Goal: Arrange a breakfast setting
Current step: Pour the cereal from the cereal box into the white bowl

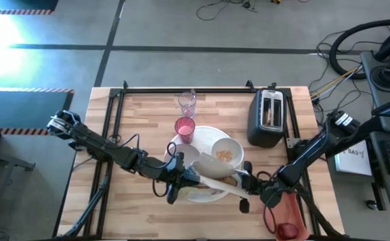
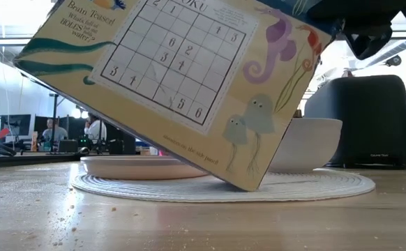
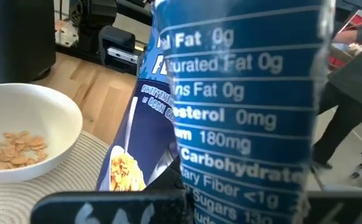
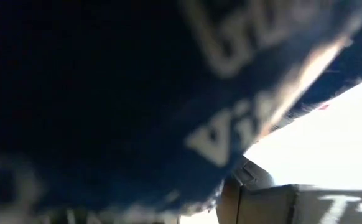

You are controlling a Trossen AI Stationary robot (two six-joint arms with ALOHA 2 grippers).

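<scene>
Cardboard cereal box (image 2: 182, 77), blue with a puzzle panel, tilts over the round woven placemat (image 2: 314, 187), both grippers clamped on its ends: left gripper (image 1: 175, 179), right gripper (image 1: 252, 194). Behind stand small white bowl (image 1: 226, 151) holding flakes, pink tumbler (image 1: 185, 128), clear glass (image 1: 187, 103).

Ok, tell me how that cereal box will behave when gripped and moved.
The cereal box looks like thin card, so its panels will probably dent under a hard squeeze. It is likely light, with flakes already in the bowl. It leans tilted, one low corner by the mat, so it may tip if released.
</scene>
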